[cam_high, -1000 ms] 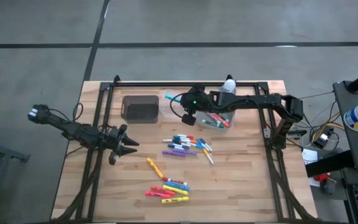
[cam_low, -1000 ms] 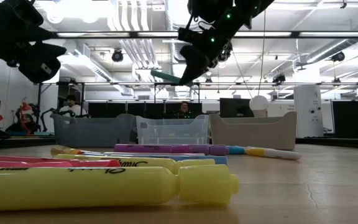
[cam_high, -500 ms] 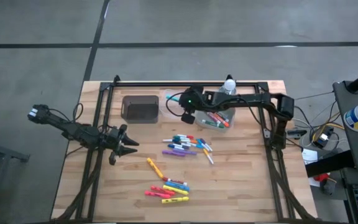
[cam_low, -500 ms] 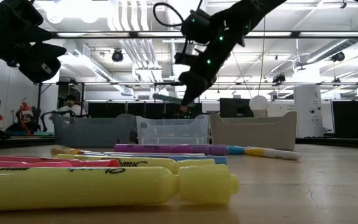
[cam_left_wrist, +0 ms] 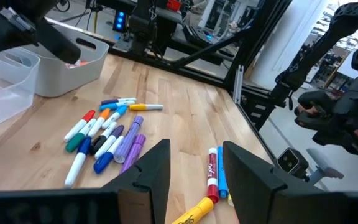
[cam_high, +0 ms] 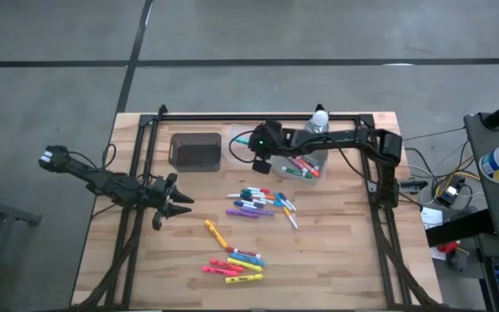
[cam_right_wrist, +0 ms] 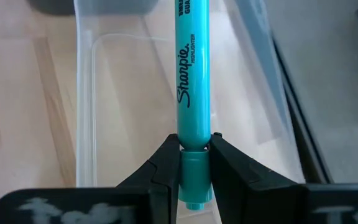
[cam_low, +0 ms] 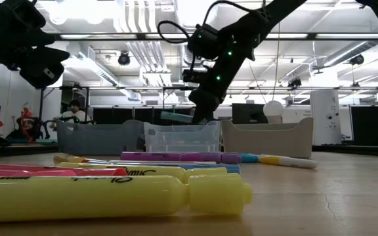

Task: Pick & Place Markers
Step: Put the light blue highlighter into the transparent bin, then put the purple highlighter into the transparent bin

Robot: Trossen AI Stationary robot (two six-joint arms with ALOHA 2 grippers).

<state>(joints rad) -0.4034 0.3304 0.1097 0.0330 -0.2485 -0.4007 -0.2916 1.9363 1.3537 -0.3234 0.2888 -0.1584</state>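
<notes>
Teal marker (cam_right_wrist: 191, 93) clamped in right gripper (cam_right_wrist: 190, 163) (cap end), above clear bin (cam_right_wrist: 104, 112).

Right gripper (cam_high: 248, 139) over clear bin (cam_high: 243, 149); markers (cam_high: 262, 202) mid-table; left gripper (cam_high: 178, 201) idle.

Table (cam_high: 336, 251): the pale wood-plank top I work over, bordered by a black frame.
Dark bin (cam_high: 195, 151): before me at the far left of the row.
Clear bin (cam_high: 237, 139): just beside the dark one; I see its smooth floor (cam_right_wrist: 123, 124).
Grey bin (cam_high: 318, 171): at the row's right end.
White bottle (cam_high: 319, 117): behind the grey bin.
Person (cam_low: 75, 111): seated across the room.
</notes>
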